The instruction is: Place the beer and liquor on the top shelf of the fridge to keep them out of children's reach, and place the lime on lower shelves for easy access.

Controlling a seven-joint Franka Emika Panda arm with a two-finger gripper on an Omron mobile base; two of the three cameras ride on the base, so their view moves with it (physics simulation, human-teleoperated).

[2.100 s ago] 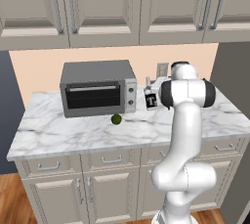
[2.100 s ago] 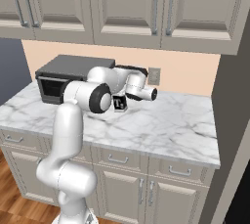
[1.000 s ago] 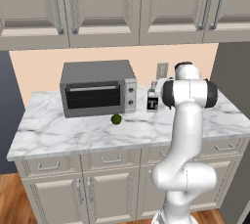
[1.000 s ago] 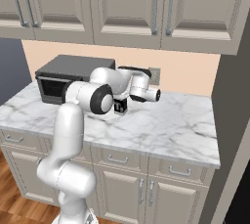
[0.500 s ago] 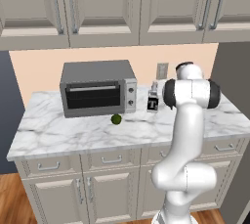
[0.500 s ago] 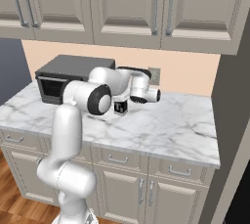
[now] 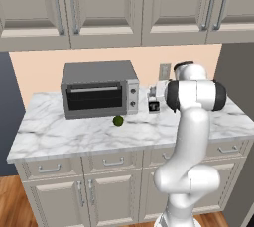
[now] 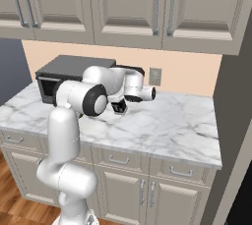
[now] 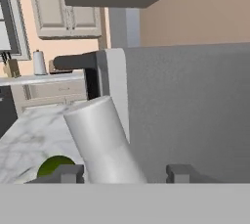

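Both jaws perhaps nearer liquor [image 9: 105, 142]

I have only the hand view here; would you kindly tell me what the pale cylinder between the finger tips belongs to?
Observer: It is the neck of the liquor, a squat bottle with a black label, standing right of the toaster oven; the end effector is at it.
Operator: Thank you. Where does the lime lie against the oven's front?
Observer: On the counter, just before the oven's right front corner, apart from the bottle.
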